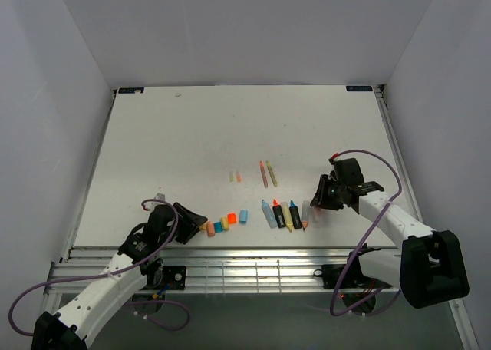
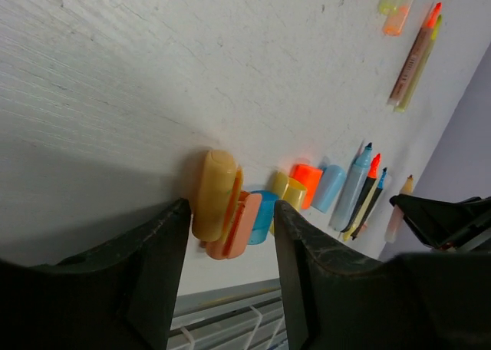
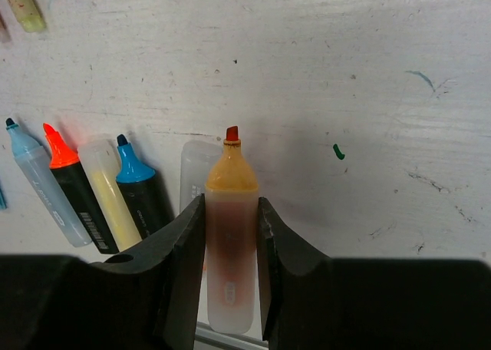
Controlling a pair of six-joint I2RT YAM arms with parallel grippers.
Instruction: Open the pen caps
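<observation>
Several pen caps lie in a row near the front edge: a pink one (image 1: 208,229), teal (image 1: 218,227), yellow (image 1: 225,223), orange (image 1: 232,219) and blue (image 1: 243,216). Two tiny pale caps (image 1: 235,176) lie further back. My left gripper (image 1: 195,218) is open and empty, at the left end of the row. In the left wrist view (image 2: 228,212) an amber cap (image 2: 214,193) and the pink cap (image 2: 239,224) lie just past its fingertips. My right gripper (image 1: 321,199) is shut on a pale marker barrel (image 3: 230,242) with a bare orange tip (image 3: 232,133), low over the table.
Uncapped marker barrels (image 1: 281,214) lie side by side left of my right gripper and show in the right wrist view (image 3: 100,193). Two thin stick pens (image 1: 267,173) lie behind them. The table's front edge and a metal grate (image 1: 253,269) are close to the caps.
</observation>
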